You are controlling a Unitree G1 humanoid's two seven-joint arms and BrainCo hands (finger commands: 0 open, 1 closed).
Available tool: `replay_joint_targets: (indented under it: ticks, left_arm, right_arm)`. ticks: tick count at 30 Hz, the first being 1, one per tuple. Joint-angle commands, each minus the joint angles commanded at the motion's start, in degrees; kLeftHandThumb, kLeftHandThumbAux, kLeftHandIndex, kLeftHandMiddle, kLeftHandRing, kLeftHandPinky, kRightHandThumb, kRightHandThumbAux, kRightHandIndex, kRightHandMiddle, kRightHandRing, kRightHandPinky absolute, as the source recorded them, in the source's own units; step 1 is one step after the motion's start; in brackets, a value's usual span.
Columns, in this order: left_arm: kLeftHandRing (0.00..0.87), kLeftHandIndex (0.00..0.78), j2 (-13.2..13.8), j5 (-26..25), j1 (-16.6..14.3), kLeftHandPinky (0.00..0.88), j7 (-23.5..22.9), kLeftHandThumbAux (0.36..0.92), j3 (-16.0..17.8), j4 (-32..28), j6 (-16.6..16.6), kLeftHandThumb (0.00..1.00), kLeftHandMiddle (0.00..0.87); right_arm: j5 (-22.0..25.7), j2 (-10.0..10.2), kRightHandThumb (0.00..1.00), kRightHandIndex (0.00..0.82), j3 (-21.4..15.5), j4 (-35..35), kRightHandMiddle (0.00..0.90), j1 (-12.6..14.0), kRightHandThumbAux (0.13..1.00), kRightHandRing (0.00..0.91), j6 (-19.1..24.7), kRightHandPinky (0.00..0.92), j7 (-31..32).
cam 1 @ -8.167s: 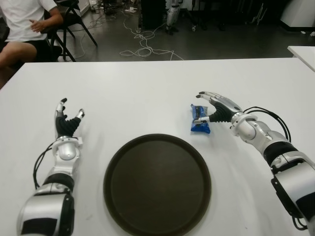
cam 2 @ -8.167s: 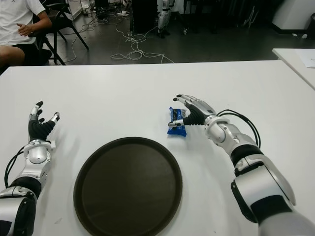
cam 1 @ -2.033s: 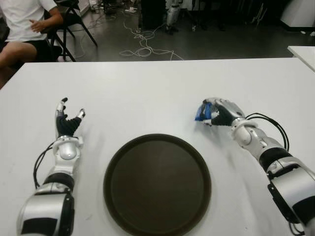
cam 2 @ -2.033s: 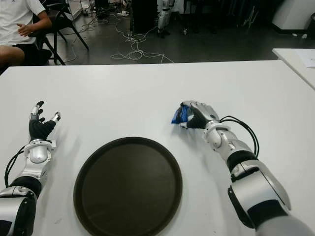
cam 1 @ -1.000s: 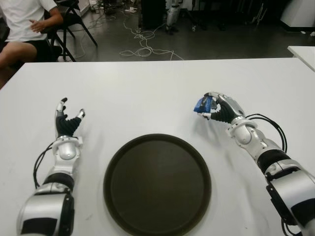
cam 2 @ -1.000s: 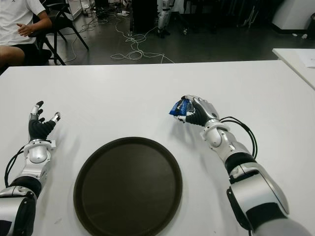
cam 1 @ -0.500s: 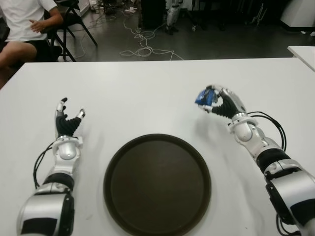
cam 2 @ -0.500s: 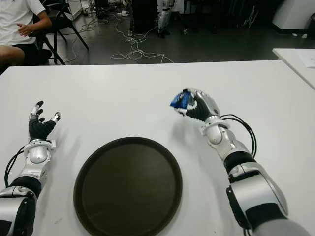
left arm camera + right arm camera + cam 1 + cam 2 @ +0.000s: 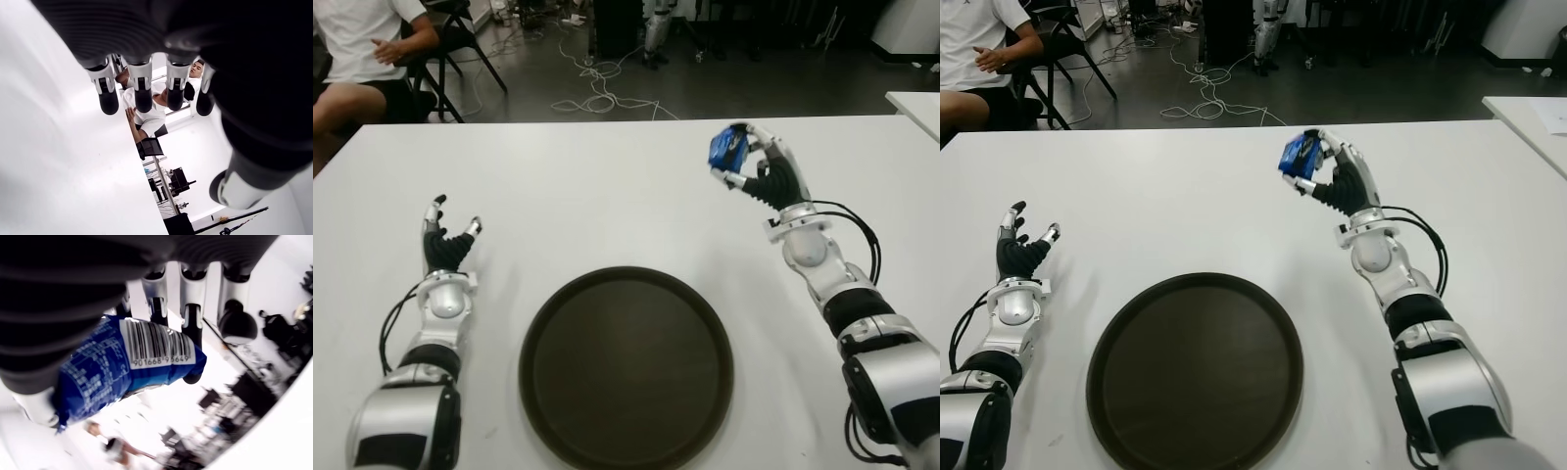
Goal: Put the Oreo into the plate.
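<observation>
The Oreo is a small blue packet [image 9: 725, 150] with a white barcode patch [image 9: 156, 347]. My right hand [image 9: 756, 168] is shut on the Oreo packet and holds it up in the air, above the table and behind the plate's right side. The plate [image 9: 626, 366] is a round dark brown tray lying near the table's front edge, with nothing on it. On the left side of the table shows my left hand [image 9: 448, 241], left of the plate, its fingers [image 9: 142, 88] spread and holding nothing.
The white table [image 9: 587, 186] stretches wide behind the plate. A person in a white shirt [image 9: 362, 49] sits on a chair at the far left beyond the table. Cables [image 9: 597, 93] lie on the dark floor behind. Another white table's corner [image 9: 915, 103] shows at the right.
My right hand has lifted the Oreo packet off the table and raised it higher and farther back. The left hand has not moved.
</observation>
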Motion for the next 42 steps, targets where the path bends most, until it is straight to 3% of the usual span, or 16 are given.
replay_joint_targets:
  ticks: [9,17,26,42]
  left_arm:
    - [0.028,0.040,0.1,-0.2,0.1,0.021,-0.7,0.729,0.0,-0.1,-0.2,0.000,0.048]
    - [0.025,0.036,-0.1,-0.7,0.3,0.024,-1.3,0.739,0.4,-0.2,-0.8,0.000,0.043]
    - [0.021,0.033,-0.2,-1.1,0.3,0.015,-2.2,0.740,1.1,-0.2,-0.8,0.000,0.039]
    - [0.033,0.039,-0.4,-1.1,0.2,0.031,-1.7,0.746,1.2,-0.2,-0.6,0.000,0.049]
  right_arm:
    - [2.4,0.7,0.710,0.442,-2.4,-2.8,0.843,0.4,0.715,0.846,-1.0,0.846,2.6]
    - [5.4,2.7,0.710,0.442,-3.9,-9.1,0.846,2.9,0.714,0.850,2.2,0.848,5.9]
    - [10.2,3.8,0.711,0.441,-4.6,-15.5,0.854,5.4,0.714,0.853,4.9,0.845,14.0]
    - [12.5,5.2,0.712,0.442,-4.9,-16.7,0.853,5.7,0.712,0.857,7.0,0.850,22.7]
